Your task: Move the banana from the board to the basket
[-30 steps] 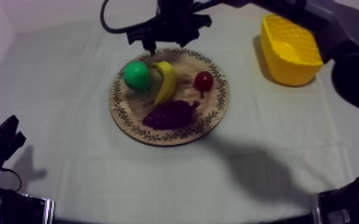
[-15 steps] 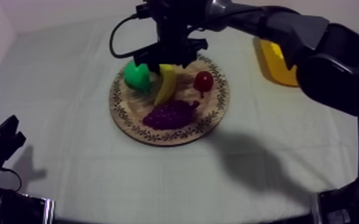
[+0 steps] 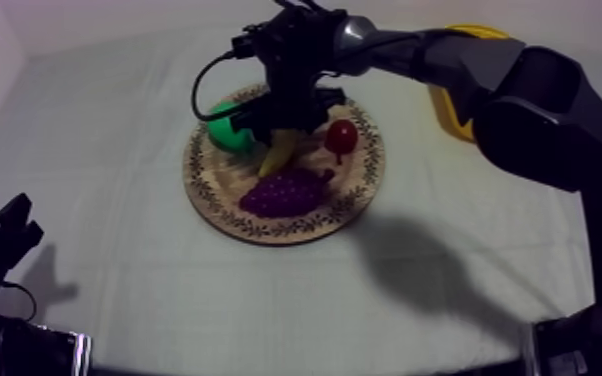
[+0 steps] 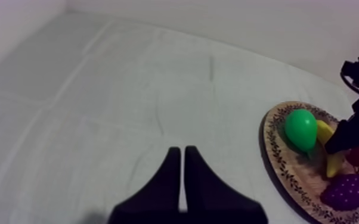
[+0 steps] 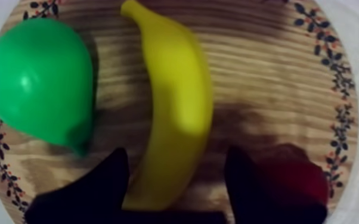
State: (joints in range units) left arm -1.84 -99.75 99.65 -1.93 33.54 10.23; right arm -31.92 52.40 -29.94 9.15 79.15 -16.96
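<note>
From above, my right gripper (image 3: 285,118) is hovering over the wooden board (image 3: 227,215), covering the far end of the banana (image 3: 278,152) lying there, and my arm is hiding most of the yellow basket (image 3: 443,105). Left wrist: my left gripper (image 4: 183,173) is resting closed and empty. Right wrist: my fingers (image 5: 98,184) are standing apart astride the banana, one half-covering the small red fruit (image 5: 298,179).

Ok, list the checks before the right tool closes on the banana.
1. Right tool open, a finger on each side of the banana: ok.
2. Banana lying on the wooden board, nothing on it: ok.
3. Finger apart from the pear: ok.
4. Finger apart from the small red fruit: cannot tell.
5. Yellow basket free to receive: cannot tell, partly hidden.
6. Left tool shut, away from the board: ok.
</note>
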